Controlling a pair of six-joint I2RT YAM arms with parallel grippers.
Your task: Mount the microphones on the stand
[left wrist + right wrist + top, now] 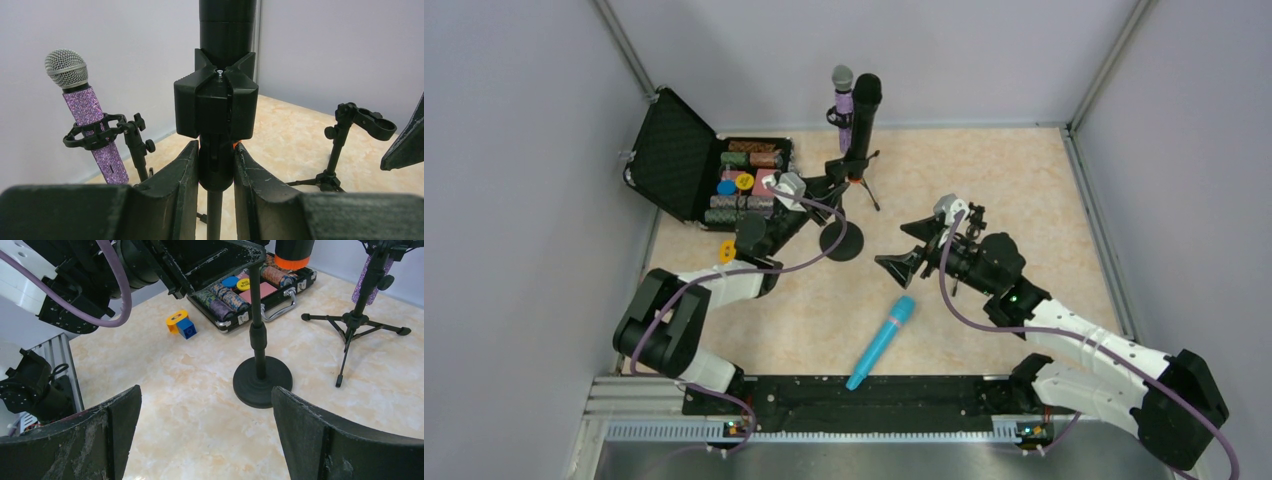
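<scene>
One microphone lies loose: the light blue microphone [882,342] is flat on the table, on the near side of the round-base stand [842,240] and a little to its right. Its long axis runs diagonally, with the thicker head toward the stand and the thin tail by the black rail at the arm bases.

The right gripper [892,246] hangs just right of the stand's base, jaws spread wide and empty, with the blue head near and below it. I judge this the closer arm for the pickup, and it would need to turn its jaws across that diagonal.

The left gripper [216,170] is busy. Its fingers seem closed on the stand's neck, just under the clip that holds the black microphone [865,105] upright.

Behind the stand, the purple microphone [844,100] sits in its clip. An empty clip [372,124] waits on a tripod to the stand's right in the left wrist view.

A chip case [742,180] and a small block [726,250] lie left of the stand. Neither lies between the right gripper and the blue microphone.
</scene>
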